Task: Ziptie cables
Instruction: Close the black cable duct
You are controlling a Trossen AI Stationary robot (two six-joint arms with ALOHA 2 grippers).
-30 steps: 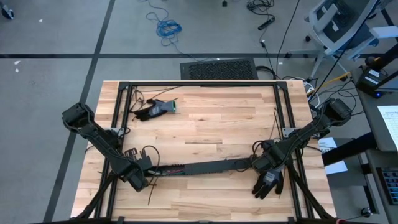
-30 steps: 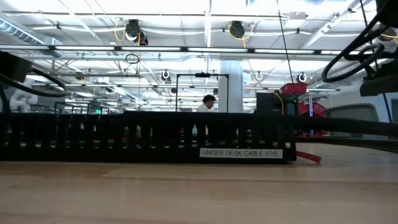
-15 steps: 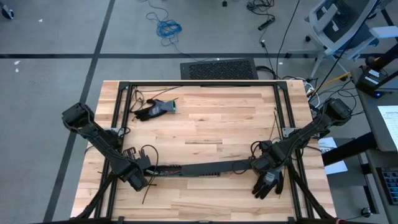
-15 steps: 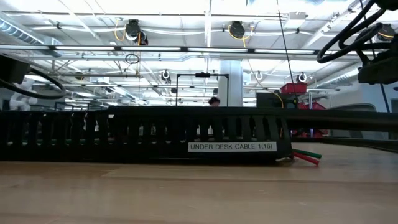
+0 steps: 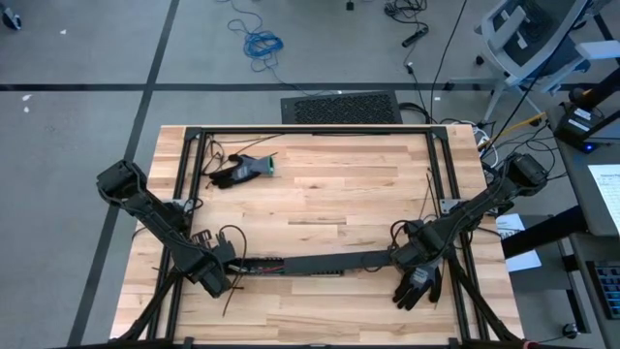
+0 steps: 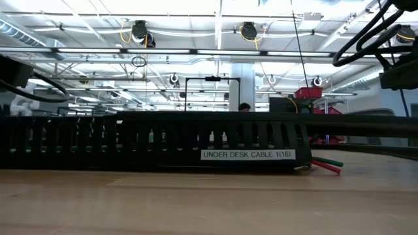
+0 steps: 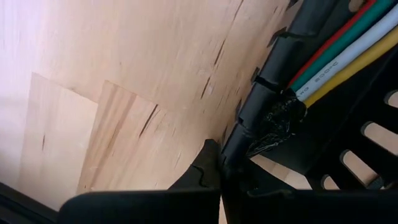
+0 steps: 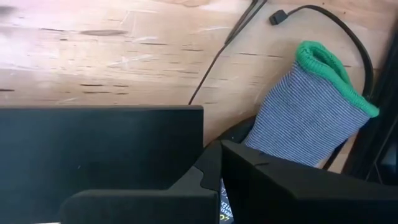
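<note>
Long black slotted cable duct lies left-to-right across the near part of the wooden table, spanning between both arms. Rigid plastic with ribbed open slots along the side; a white label on it reads "UNDER DESK CABLE 1(16)".

The cables sit inside the duct at its left end: round smooth insulated wires in red, green, white and yellow, running side by side, with a tangled dark tie-like clump at the end of the sheath. In the low view red and green ends poke out of the duct's end.

Left gripper is at the duct's left end, near-left of the table, right against the duct wall; its fingers are clenched. Right gripper is at the duct's right end; fingers look closed onto the duct's flat black wall, though the contact itself is hidden.

Clutter:
- knit grey glove with green cuff just beside the right gripper, a dark glove shows there from above
- second dark glove far-left on the table
- thin black strip near the left gripper, on the wood
- thin black zip tie with small head by the grey glove
- black metal frame edges the table
</note>
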